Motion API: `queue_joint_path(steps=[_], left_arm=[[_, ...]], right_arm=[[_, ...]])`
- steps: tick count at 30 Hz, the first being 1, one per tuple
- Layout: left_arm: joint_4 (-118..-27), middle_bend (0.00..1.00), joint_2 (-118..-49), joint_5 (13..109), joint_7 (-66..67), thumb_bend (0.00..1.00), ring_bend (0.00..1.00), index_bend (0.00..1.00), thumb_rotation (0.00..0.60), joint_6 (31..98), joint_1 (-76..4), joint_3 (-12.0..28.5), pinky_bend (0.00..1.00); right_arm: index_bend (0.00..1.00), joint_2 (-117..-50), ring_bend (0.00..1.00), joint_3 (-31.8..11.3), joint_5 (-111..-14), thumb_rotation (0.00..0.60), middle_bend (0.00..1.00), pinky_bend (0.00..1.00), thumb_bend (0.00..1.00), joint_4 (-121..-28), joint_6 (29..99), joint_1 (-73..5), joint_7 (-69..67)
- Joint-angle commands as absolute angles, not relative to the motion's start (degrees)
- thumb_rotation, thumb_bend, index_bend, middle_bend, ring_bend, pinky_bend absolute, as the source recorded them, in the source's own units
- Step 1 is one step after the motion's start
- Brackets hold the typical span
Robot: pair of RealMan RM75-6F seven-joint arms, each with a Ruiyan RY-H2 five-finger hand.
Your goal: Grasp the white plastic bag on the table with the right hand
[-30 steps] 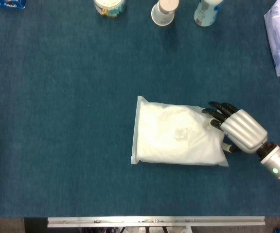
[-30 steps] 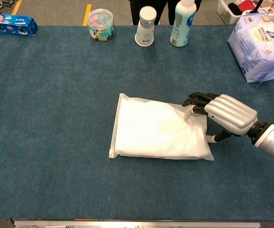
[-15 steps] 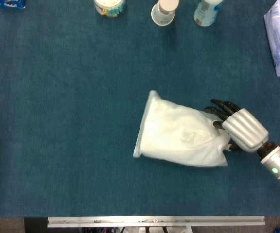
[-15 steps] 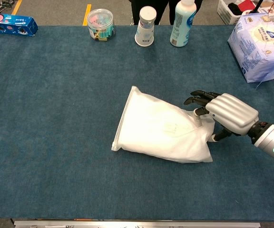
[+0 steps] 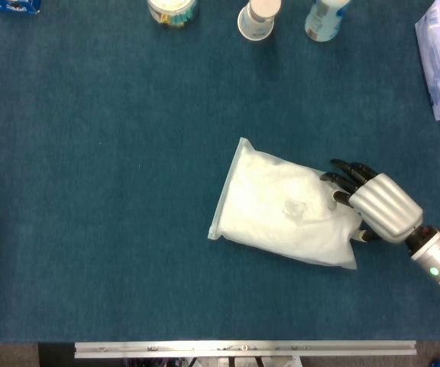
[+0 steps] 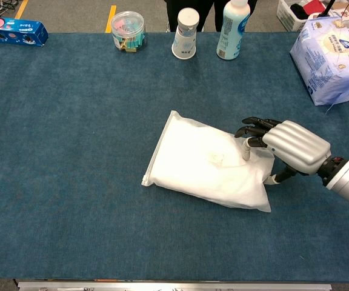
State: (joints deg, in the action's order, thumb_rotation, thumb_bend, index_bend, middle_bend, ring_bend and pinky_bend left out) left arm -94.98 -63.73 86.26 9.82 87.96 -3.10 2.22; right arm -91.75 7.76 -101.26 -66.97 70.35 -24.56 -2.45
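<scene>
- The right robot hand grips the white plastic bag at its right edge, fingertips dark on top.
- The bag lies tilted on the tabletop, right of centre.
- The thumb is mostly hidden; the left robot hand is out of sight.

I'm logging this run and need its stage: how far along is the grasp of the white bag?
Done: the right hand has reached the white plastic bag and sits at its right end. In hand: its fingertips press on top of the bag, with the thumb at the edge, pinching that end. Left: the bag lies slanted on the table; whether the grip is firm cannot be told.
</scene>
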Motion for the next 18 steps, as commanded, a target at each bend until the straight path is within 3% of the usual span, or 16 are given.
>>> queue_joint_path(steps=[1, 3, 5, 8, 10, 12, 16, 18], left_arm=[[-95.01, 0.43, -63.72, 86.24, 9.79, 0.18, 0.38, 0.44, 0.600, 87.95, -3.10, 2.23, 0.51], [-95.05, 0.43, -63.72, 86.14, 9.86, 0.18, 0.38, 0.44, 0.600, 87.94, -3.09, 2.27, 0.51], [-95.09, 0.43, -63.67, 86.10, 9.84, 0.18, 0.38, 0.44, 0.600, 87.90, -3.07, 2.25, 0.51], [-95.15, 0.43, -63.63, 86.08, 9.83, 0.18, 0.38, 0.44, 0.600, 87.87, -3.09, 2.26, 0.51], [-95.17, 0.43, -63.61, 86.06, 9.83, 0.18, 0.38, 0.44, 0.600, 87.86, -3.09, 2.27, 0.51], [-95.18, 0.43, -63.60, 86.02, 9.79, 0.18, 0.38, 0.44, 0.600, 87.86, -3.09, 2.31, 0.51], [-95.23, 0.43, -63.56, 86.03, 9.79, 0.18, 0.38, 0.44, 0.600, 87.85, -3.09, 2.29, 0.51], [-95.21, 0.43, -63.58, 86.03, 9.81, 0.18, 0.38, 0.44, 0.600, 87.87, -3.09, 2.30, 0.51]], right_arm=[[0.28, -91.69, 0.09, 7.66, -100.95, 0.600, 0.25, 0.21, 0.01, -67.10, 70.13, -24.55, -2.05], [0.45, -91.54, 0.09, 7.63, -100.44, 0.600, 0.25, 0.21, 0.10, -67.42, 69.49, -24.52, -1.26], [0.60, -91.46, 0.09, 7.57, -99.97, 0.600, 0.25, 0.21, 0.26, -67.83, 69.07, -24.46, -0.98], [0.68, -91.38, 0.09, 7.45, -99.63, 0.600, 0.25, 0.21, 0.39, -68.28, 68.78, -24.49, -0.73], [0.69, -91.33, 0.09, 7.52, -99.80, 0.600, 0.25, 0.21, 0.38, -68.38, 68.91, -24.54, -0.87], [0.63, -91.19, 0.09, 7.72, -100.36, 0.600, 0.25, 0.21, 0.32, -68.47, 69.46, -24.58, -1.21], [0.33, -90.83, 0.09, 7.86, -101.37, 0.600, 0.25, 0.21, 0.06, -68.88, 70.74, -24.64, -1.19], [0.23, -90.35, 0.09, 8.00, -102.06, 0.600, 0.25, 0.21, 0.00, -69.56, 71.40, -24.71, -0.79]])
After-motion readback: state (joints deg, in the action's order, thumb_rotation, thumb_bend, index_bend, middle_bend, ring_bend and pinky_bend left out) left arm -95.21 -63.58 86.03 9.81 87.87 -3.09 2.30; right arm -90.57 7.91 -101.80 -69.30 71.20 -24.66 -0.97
